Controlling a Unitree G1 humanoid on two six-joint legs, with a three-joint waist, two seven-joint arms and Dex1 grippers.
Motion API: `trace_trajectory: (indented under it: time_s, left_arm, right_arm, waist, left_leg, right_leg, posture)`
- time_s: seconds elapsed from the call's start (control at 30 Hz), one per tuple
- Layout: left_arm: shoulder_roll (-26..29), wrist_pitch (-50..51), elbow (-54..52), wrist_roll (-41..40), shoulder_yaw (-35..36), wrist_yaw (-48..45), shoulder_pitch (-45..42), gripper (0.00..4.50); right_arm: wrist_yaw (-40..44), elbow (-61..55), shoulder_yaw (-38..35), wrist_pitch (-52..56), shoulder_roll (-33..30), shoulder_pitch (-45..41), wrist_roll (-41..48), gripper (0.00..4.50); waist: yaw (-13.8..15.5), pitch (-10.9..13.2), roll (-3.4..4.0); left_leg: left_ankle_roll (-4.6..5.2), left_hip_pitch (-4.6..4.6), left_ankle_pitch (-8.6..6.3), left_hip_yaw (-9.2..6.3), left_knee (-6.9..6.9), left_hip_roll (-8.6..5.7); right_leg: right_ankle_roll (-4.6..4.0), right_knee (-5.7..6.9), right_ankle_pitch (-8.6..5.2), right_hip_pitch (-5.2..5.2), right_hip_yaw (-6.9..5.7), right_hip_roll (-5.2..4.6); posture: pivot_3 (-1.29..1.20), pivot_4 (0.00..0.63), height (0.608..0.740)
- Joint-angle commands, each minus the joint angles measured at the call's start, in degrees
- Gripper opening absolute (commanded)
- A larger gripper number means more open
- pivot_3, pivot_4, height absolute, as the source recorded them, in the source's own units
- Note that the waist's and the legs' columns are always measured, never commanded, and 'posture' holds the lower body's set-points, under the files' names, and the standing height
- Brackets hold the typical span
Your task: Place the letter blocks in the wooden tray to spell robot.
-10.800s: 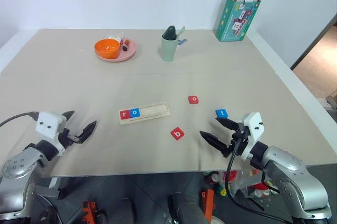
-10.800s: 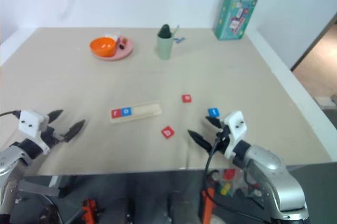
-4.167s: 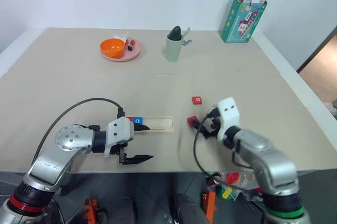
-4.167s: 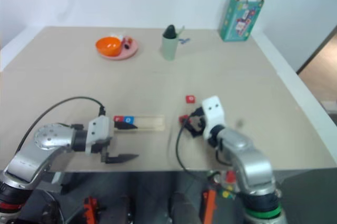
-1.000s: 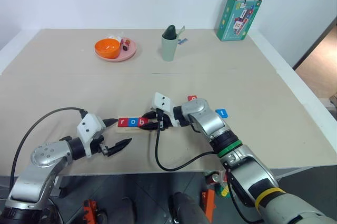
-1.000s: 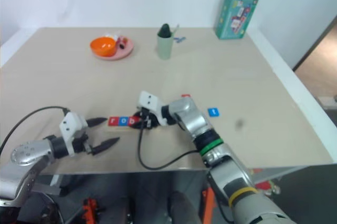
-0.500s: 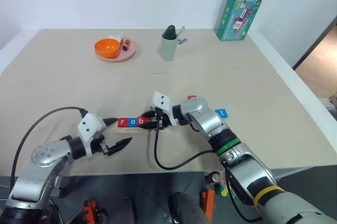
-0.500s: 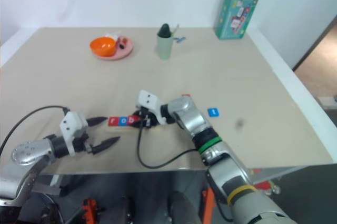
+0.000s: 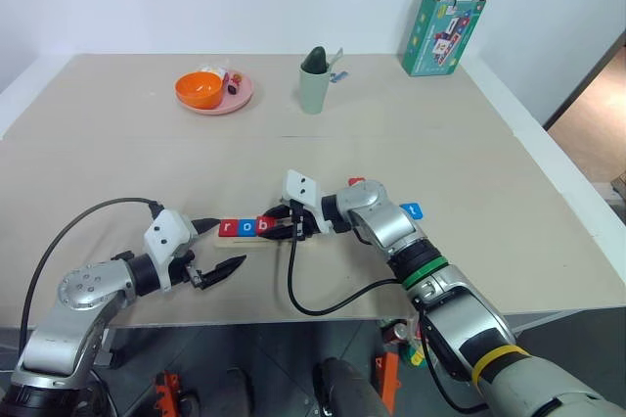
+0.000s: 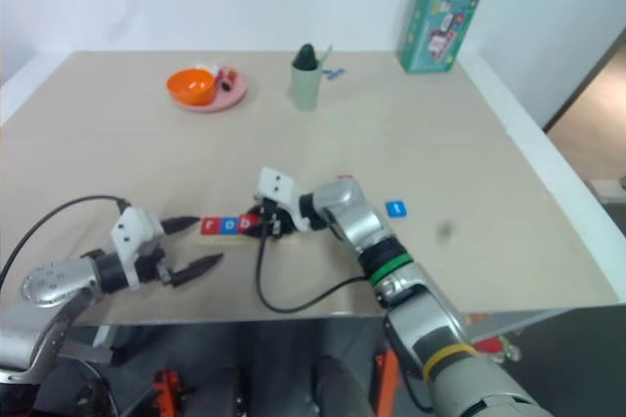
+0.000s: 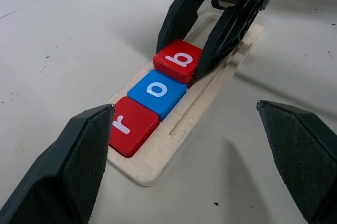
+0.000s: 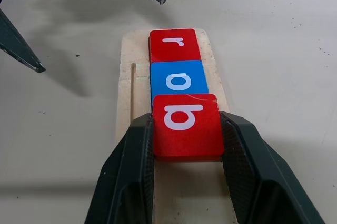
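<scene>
1. Head view: your right gripper (image 9: 284, 229) covers the wooden tray (image 11: 210, 100); blue t block (image 9: 412, 210) lies apart; left gripper (image 9: 217, 246) spread wide.
2. Left wrist: red r block (image 11: 129, 125), blue o block (image 11: 157, 91) seated.
3. Right wrist: fingers (image 12: 129, 171) clamp the red b block (image 12: 186, 125).

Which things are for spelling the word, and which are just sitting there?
For the job: red r, blue o, red b held by right gripper, wooden tray, loose blue t.

Just lying about: orange bowl, pink plate, green cup, teal box.
</scene>
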Motion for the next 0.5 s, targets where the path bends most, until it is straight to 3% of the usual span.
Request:
trace_trajectory:
  time_s: [0.03, 0.5]
  left_arm:
    - [0.43, -0.81, -1.69, -0.05, 0.4, -0.15, -0.06, 4.5]
    - [0.62, -0.8, -1.56, 0.09, 0.47, -0.42, -0.02, 4.5]
  right_arm:
    - [0.16, -0.45, -1.09, 0.36, -0.13, -1.03, 0.25, 1.21]
    - [0.99, -1.12, -0.41, 0.74, -0.64, -0.04, -0.07, 1.21]
  waist:
    - [0.0, 0.0, 0.0]
    - [-0.03, 0.0, 0.01]
  left_leg:
    - [0.0, 0.0, 0.0, 0.0, 0.0, 0.0]
    - [0.0, 0.0, 0.0, 0.01, -0.02, 0.0]
  right_leg:
    - [0.0, 0.0, 0.0, 0.0, 0.0, 0.0]
    - [-0.01, 0.0, -0.01, -0.01, 0.0, 0.0]
  posture:
    - [0.0, 0.15, 0.74]
    - [0.0, 0.15, 0.74]
